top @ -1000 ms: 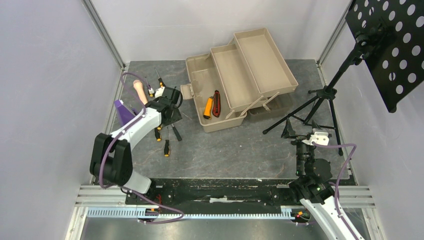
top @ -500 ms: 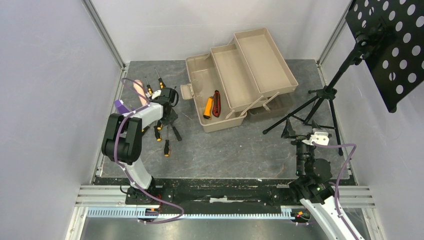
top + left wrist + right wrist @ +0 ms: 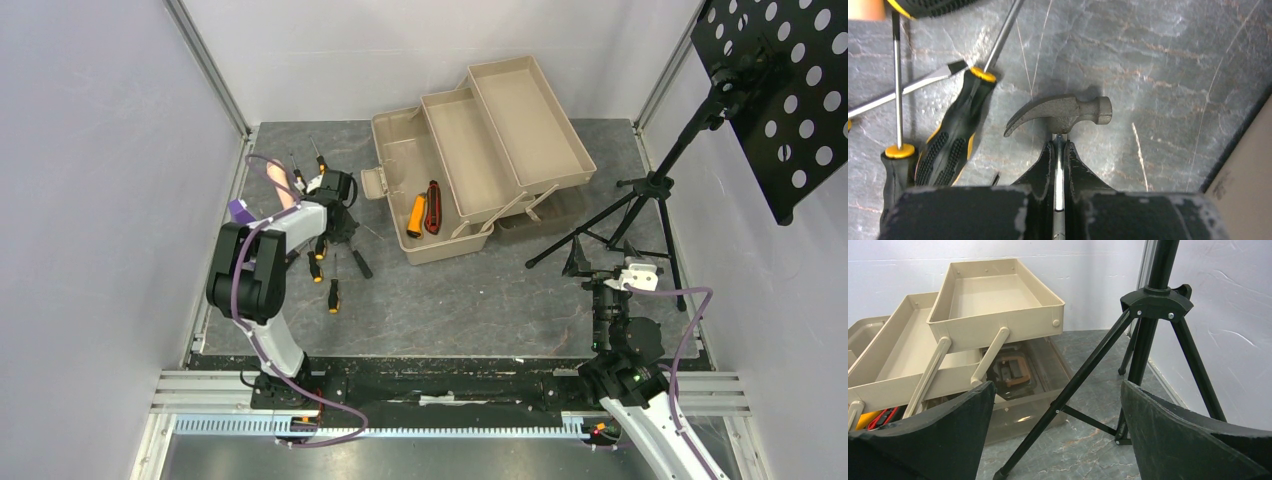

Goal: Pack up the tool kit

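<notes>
Hammer (image 3: pixel 1058 112): on the table (image 3: pixel 480 300), left of the toolbox (image 3: pixel 400 160).
Left gripper (image 3: pixel 1059 150): clamped on the shaft, just under the head.
Handling: likely rigid and head-heavy, so hold near the head.
Right gripper (image 3: pixel 1055 400): spread, empty.

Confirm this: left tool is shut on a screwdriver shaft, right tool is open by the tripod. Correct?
Not quite. The left tool is shut on the hammer, just below its head, not on a screwdriver; the left wrist view shows this. The screwdrivers lie loose beside it. The right tool is open by the tripod, as you said.
</notes>
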`<state>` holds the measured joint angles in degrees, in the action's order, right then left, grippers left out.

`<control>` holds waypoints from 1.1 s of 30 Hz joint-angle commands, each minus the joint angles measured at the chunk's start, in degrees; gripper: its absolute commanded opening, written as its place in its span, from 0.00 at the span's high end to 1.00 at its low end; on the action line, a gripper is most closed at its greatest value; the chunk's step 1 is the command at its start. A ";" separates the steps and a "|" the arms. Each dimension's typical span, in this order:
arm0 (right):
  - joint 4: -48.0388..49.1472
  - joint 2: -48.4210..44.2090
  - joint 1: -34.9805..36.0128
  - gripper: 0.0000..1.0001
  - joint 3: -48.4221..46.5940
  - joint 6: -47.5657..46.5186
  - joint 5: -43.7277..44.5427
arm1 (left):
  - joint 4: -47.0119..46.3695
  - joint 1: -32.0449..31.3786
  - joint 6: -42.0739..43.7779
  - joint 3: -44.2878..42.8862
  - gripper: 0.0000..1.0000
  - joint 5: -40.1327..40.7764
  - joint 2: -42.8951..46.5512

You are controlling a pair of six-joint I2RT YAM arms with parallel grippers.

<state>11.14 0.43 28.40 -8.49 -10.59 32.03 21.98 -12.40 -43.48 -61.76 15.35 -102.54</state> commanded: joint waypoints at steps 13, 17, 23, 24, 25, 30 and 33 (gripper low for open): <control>1.45 -7.76 0.38 0.02 0.30 -0.51 0.67 | 2.37 -2.02 -0.72 -0.11 0.98 -8.96 24.78; 1.52 -7.96 0.43 0.02 0.21 -0.53 0.60 | 2.01 -4.96 -0.97 -4.80 0.98 -10.46 26.34; 1.49 -8.29 0.43 0.02 0.16 -0.40 0.53 | -2.23 -11.47 -3.12 -14.43 0.98 -12.87 21.43; 1.49 -8.33 0.42 0.02 0.17 -0.32 0.47 | -3.13 -12.72 -3.30 -16.01 0.98 -12.69 19.94; 1.49 -8.33 0.43 0.02 0.17 -0.31 0.48 | -3.77 -13.95 -3.64 -17.86 0.98 -12.51 18.52; 1.43 -8.51 0.38 0.02 0.22 -0.22 0.32 | -8.43 -18.44 -6.58 -25.48 0.98 -12.07 9.56; 1.36 -8.60 0.42 0.02 0.20 -0.14 0.08 | -10.05 -20.15 -7.87 -30.98 0.98 -11.51 3.44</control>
<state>11.11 0.43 28.40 -8.49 -10.59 31.99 17.58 -30.68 -47.22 -86.13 3.86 -92.99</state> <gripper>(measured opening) 0.982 0.053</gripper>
